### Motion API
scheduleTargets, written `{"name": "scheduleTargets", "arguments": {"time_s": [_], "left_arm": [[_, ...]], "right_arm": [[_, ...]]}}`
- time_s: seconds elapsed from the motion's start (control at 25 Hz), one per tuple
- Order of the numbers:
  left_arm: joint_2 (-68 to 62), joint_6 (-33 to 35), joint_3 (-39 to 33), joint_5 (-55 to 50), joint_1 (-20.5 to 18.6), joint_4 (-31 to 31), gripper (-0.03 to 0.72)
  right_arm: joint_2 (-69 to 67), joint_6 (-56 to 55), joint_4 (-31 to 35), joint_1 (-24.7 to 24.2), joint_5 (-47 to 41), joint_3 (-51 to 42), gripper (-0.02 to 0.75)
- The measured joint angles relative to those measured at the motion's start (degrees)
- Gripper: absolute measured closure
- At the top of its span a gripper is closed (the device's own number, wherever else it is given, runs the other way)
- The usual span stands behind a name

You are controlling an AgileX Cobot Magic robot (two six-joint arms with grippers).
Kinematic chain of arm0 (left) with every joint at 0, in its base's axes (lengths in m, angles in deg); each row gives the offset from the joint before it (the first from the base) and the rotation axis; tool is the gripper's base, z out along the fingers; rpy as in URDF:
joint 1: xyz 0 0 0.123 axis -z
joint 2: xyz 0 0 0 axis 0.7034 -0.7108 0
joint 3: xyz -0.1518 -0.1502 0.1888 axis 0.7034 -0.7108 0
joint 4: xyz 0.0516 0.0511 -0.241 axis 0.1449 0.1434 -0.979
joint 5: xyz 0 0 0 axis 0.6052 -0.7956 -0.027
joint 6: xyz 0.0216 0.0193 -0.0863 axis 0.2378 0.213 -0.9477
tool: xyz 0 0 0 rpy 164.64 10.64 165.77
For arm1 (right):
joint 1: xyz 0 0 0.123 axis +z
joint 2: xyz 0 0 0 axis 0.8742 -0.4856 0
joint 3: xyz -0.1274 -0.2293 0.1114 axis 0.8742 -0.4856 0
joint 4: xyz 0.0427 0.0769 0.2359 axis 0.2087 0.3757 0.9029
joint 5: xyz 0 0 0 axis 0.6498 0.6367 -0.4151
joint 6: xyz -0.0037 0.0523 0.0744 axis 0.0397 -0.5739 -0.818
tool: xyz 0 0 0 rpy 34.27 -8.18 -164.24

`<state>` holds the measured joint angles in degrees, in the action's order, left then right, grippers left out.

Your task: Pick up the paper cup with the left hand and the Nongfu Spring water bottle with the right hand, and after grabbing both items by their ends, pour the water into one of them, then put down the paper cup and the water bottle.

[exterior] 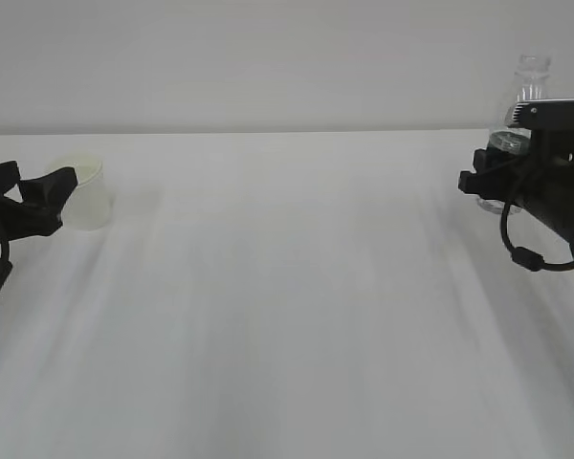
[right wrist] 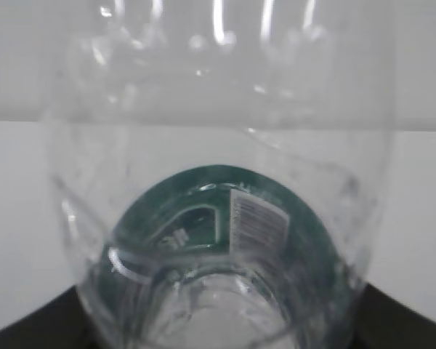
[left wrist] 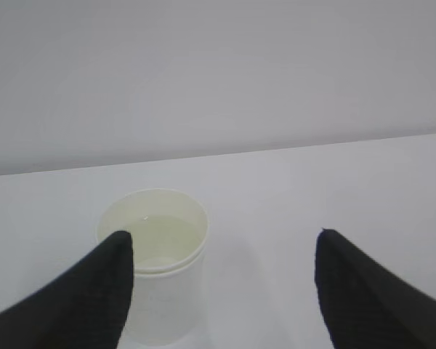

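Note:
The paper cup (exterior: 88,194) stands upright on the white table at the far left, with water (left wrist: 167,236) in its cream inside. My left gripper (exterior: 50,199) is open just in front of it. In the left wrist view the cup (left wrist: 160,291) sits partly behind the left fingertip (left wrist: 112,269), off to the left of the gap (left wrist: 221,236). At the far right the Nongfu Spring water bottle (exterior: 532,81) is upright, neck up, and my right gripper (exterior: 488,177) is shut on its lower body. The right wrist view is filled by the clear bottle (right wrist: 218,145) and its green label, with black jaws at both bottom corners.
The white table (exterior: 287,306) runs back to a plain pale wall. A thick black cable (exterior: 526,256) loops under the right arm. Nothing else stands between the two arms.

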<state>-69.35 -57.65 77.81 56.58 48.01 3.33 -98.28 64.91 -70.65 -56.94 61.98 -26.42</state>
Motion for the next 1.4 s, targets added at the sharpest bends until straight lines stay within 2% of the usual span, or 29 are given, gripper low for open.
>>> {"name": "scheduleTargets", "arguments": {"time_s": [0.88,1.4], "left_arm": [[0.00,0.00,0.00,1.70,0.00,0.74,0.136],[0.00,0.00,0.00,1.70,0.00,1.96,0.148]], "right_arm": [[-12.93,-0.79,-1.35,0.00,2.26,10.63,0.337],[-17.85,-0.79,-1.35,0.00,10.21,11.48,0.337]]}}
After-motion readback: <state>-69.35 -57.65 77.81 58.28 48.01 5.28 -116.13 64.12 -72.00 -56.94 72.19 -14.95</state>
